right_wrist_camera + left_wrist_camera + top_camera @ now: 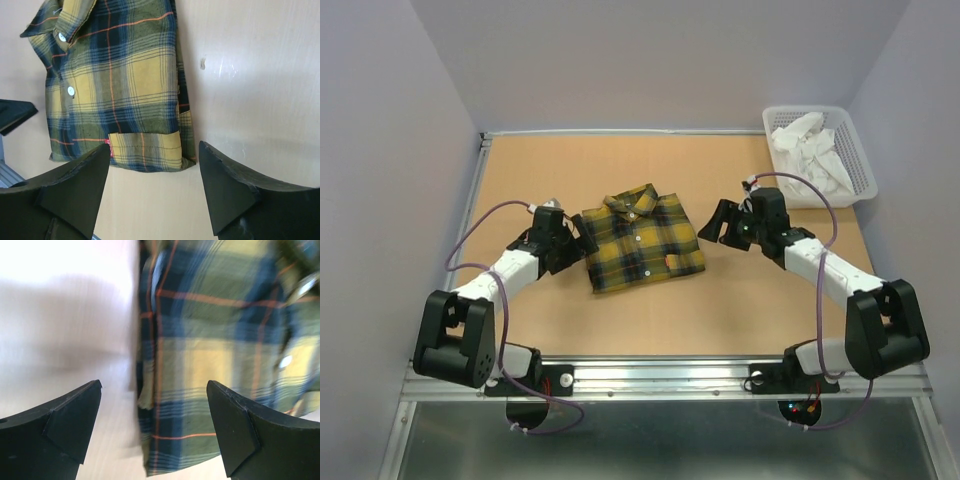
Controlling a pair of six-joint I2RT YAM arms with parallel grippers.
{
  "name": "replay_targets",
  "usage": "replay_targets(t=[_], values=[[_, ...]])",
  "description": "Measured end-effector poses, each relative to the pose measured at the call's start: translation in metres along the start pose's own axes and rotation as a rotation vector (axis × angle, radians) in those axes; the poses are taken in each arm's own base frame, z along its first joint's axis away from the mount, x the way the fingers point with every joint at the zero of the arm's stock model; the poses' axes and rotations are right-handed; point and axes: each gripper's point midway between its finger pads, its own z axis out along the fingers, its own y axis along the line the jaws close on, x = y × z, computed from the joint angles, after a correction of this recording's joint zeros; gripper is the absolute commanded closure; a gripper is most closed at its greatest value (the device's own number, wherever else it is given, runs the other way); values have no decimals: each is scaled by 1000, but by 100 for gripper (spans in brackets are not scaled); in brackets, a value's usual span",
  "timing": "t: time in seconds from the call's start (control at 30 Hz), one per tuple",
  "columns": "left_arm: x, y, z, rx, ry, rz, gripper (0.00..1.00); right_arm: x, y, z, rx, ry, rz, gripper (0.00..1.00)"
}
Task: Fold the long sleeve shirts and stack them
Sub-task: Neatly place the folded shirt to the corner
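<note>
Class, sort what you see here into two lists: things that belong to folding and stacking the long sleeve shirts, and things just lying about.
Belongs to the job: plaid shirt, folded on the table; left gripper, open; right gripper, open.

Lying about: white basket, far right corner; white crumpled items inside it.

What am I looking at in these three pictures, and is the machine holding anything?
Two robot arms are bolted at the near edge of a table. The wide picture looks down from above and behind them. The other two come from a camera on each wrist, so the dark wedges there are that arm's own fingers. A folded plaid shirt lies mid-table. A white basket of white cloth sits at the far right corner. The left hand is by the shirt's left edge, the right hand beside its right edge. Both are open and hold nothing.
</note>
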Motion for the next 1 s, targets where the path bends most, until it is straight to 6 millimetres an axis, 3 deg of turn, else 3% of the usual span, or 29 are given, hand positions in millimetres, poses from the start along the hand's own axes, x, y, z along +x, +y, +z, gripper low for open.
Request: replay_targets(t=[0.13,0.3,0.33,0.43,0.5,0.53,0.63,0.73,0.87,1.0], values=[[19,11,10,-30,56,4,5,4,2,-11,-7,-6,-18,21],[10,5,29,-14,42,15,17,3,5,-20,-14,-18,-39,21],[4,0,36,-3,34,21,23,2,6,-22,-16,-21,-43,21],[-7,-9,51,13,23,46,56,0,8,-27,-17,-32,-58,21],[-9,-11,60,19,29,68,69,-1,8,-31,-15,-39,-69,21],[-6,-12,63,19,37,79,80,-1,8,-32,-12,-43,-74,21],[2,-23,68,33,55,128,100,-2,7,-36,1,-42,-83,21],[18,-48,71,76,78,214,100,-9,11,-40,9,-49,-102,21],[59,-94,72,167,133,352,100,-24,18,-46,12,-79,-135,21],[114,-137,62,269,193,485,100,-29,21,-48,24,-89,-164,21]])
